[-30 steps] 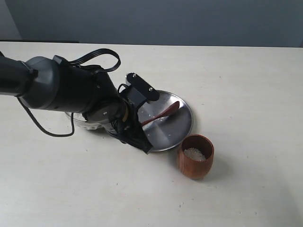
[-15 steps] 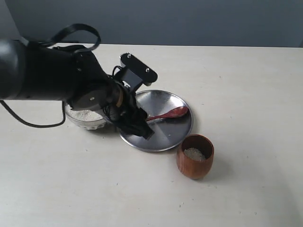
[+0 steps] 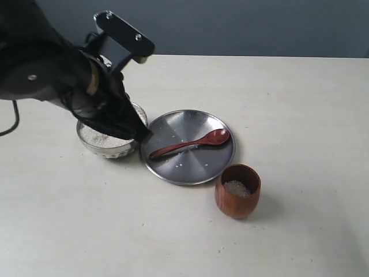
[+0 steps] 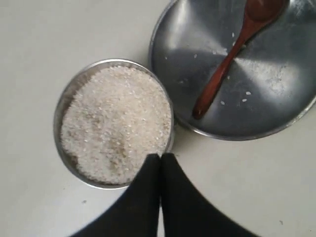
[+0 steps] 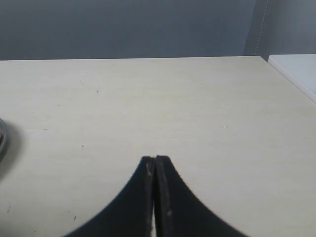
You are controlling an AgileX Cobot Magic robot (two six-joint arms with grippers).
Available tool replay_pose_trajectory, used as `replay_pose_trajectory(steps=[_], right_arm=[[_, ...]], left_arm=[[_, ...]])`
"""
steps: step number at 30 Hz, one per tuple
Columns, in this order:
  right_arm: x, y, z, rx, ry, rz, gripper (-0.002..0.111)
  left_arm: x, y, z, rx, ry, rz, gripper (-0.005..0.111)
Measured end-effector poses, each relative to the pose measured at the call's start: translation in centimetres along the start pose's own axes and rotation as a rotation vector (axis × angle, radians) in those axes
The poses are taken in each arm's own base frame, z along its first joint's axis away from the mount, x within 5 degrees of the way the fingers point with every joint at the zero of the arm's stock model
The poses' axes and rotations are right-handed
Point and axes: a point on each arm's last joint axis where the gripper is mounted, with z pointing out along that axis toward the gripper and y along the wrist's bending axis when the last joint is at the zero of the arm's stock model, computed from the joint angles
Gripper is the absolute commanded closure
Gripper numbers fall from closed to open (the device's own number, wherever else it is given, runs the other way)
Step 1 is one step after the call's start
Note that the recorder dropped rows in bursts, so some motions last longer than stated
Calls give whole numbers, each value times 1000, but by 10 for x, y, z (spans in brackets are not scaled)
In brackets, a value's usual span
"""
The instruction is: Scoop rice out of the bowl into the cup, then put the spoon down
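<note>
The wooden spoon (image 3: 190, 143) (image 4: 232, 55) lies free on the flat steel plate (image 3: 216, 164) (image 4: 276, 106), its head toward the plate's right side. Left of the plate stands the steel bowl (image 3: 109, 149) (image 4: 63, 101), filled with white rice (image 3: 104, 138) (image 4: 116, 123). The brown wooden cup (image 3: 237, 195) stands in front of the plate with a little rice (image 3: 237, 187) inside. My left gripper (image 3: 143, 134) (image 4: 160, 156) hangs shut and empty above the bowl's rim nearest the plate. My right gripper (image 5: 155, 159) is shut on nothing over bare table, and the exterior view does not show it.
A few stray grains (image 4: 245, 94) lie on the plate. The pale tabletop (image 3: 300, 115) stretches out to the right and front. In the right wrist view a steel rim (image 5: 2, 136) shows at the frame's edge.
My left gripper let go of the spoon, which now lies on the plate. The arm rose and drew back to the left over the bowl, and its jaws went shut.
</note>
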Motion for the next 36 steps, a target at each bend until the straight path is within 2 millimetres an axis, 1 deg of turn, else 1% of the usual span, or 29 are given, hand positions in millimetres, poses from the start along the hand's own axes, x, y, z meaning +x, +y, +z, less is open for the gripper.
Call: replay_pose_trajectory(steps=[2, 6, 10, 14, 19, 24, 27, 31, 36], right_arm=[[0, 0, 0, 0, 0, 0, 108], [0, 0, 0, 0, 0, 0, 108], [0, 0, 0, 0, 0, 0, 108], [0, 0, 0, 0, 0, 0, 108], [0, 0, 0, 0, 0, -2, 108], [0, 0, 0, 0, 0, -2, 108], [0, 0, 0, 0, 0, -2, 108], [0, 0, 0, 0, 0, -2, 108], [0, 0, 0, 0, 0, -2, 108]], left_arm=[[1, 7, -16, -21, -28, 0, 106], [9, 19, -40, -84, -23, 3, 106], [21, 30, -63, -137, -37, -9, 106], [37, 39, -85, -159, -99, -72, 106], [65, 50, -113, -181, -191, -127, 106], [99, 60, -136, -210, -258, -160, 106], [121, 65, -147, -222, -283, -186, 106], [149, 69, -155, -233, -304, -221, 106], [183, 69, -159, -203, -334, -278, 106]])
